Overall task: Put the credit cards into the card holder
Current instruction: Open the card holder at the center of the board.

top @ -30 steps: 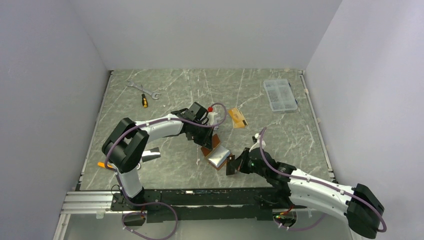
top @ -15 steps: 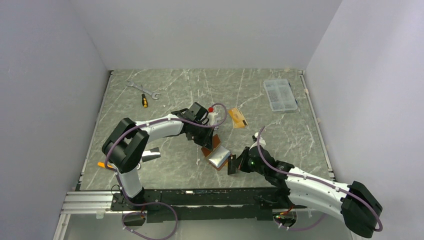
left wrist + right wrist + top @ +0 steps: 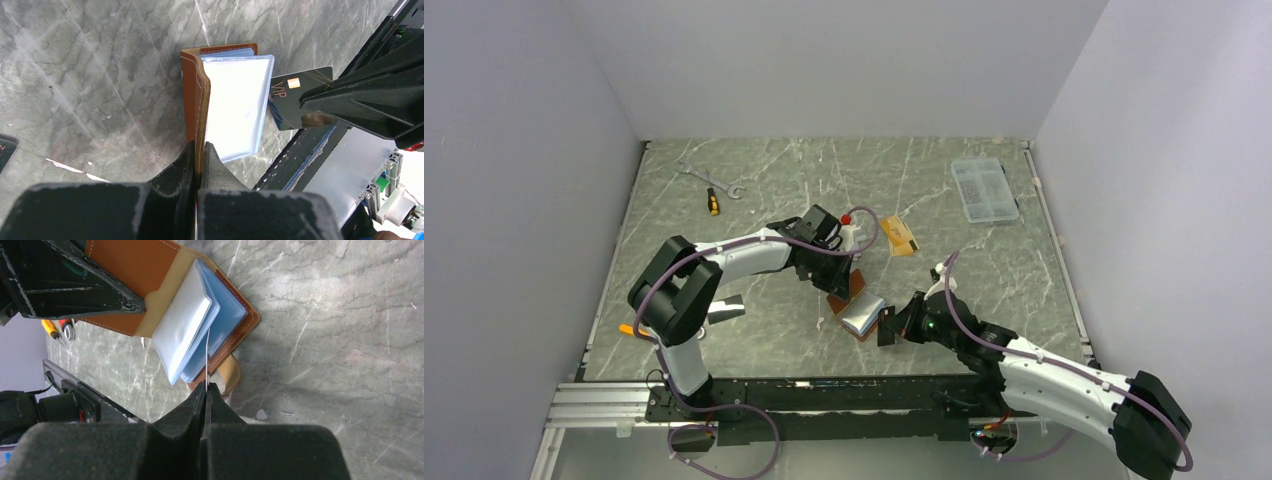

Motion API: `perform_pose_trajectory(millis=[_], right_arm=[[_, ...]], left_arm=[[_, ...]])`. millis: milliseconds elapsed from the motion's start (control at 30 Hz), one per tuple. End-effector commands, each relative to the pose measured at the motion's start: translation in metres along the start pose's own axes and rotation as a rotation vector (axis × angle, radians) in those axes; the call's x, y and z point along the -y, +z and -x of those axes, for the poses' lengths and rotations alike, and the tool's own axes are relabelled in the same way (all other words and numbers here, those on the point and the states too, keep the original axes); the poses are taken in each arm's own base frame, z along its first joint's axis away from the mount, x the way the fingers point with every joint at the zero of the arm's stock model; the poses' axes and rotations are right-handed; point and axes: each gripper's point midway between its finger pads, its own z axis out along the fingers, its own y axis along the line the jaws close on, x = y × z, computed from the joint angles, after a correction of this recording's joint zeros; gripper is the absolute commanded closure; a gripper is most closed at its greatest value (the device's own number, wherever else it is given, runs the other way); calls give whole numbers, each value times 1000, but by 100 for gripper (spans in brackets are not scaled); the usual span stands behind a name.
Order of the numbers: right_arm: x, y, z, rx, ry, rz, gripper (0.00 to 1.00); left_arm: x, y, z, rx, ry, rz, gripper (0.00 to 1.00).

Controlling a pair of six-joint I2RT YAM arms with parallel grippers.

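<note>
The tan-brown card holder (image 3: 856,307) lies open mid-table, its clear blue-grey sleeves (image 3: 235,105) fanned up. My left gripper (image 3: 199,150) is shut on the upright brown cover (image 3: 192,95); it also shows in the top view (image 3: 834,277). My right gripper (image 3: 206,389) is shut on a black card (image 3: 295,100) held on edge. In the right wrist view the card (image 3: 207,360) is a thin line touching the sleeves (image 3: 185,325) near the snap tab (image 3: 230,375). An orange card (image 3: 900,236) lies behind the holder. A silver-grey card (image 3: 724,308) lies to the left.
A clear plastic compartment box (image 3: 984,188) sits at the back right. A wrench (image 3: 709,178) and a yellow-handled screwdriver (image 3: 713,202) lie at the back left. A small orange item (image 3: 629,329) lies by the left arm's base.
My right gripper has shifted only slightly with the black card, staying at the holder's near edge. My left gripper keeps its hold on the cover.
</note>
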Motion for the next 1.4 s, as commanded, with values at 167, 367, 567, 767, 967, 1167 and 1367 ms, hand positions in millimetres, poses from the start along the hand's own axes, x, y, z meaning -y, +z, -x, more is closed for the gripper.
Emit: perform_pose_trajectory(millis=[167,367,567,767,967,1167,1367], right_arm=[[-9,-2,3,-7,-19,26,100],[-6,-7,3,-21,-34,-6,100],[-13,-5,7,-10,-32,12,100],[-17,-1,9,-2,-36,27,100],[-21,3,9,-4,-37,43,100],[-27,8,11,3,-38,64,100],[-45,16,18,20,-51,130,100]], left_arm=[[20,-12,12,56,45,-56,100],[20,-12,12,55,42,-58,100],[21,-11,11,53,43,-62,100],[21,-11,11,52,44,-62,100],[22,-12,12,54,46,-65,100],[23,-11,11,51,47,-69,100],[29,-13,13,53,57,-94,90]])
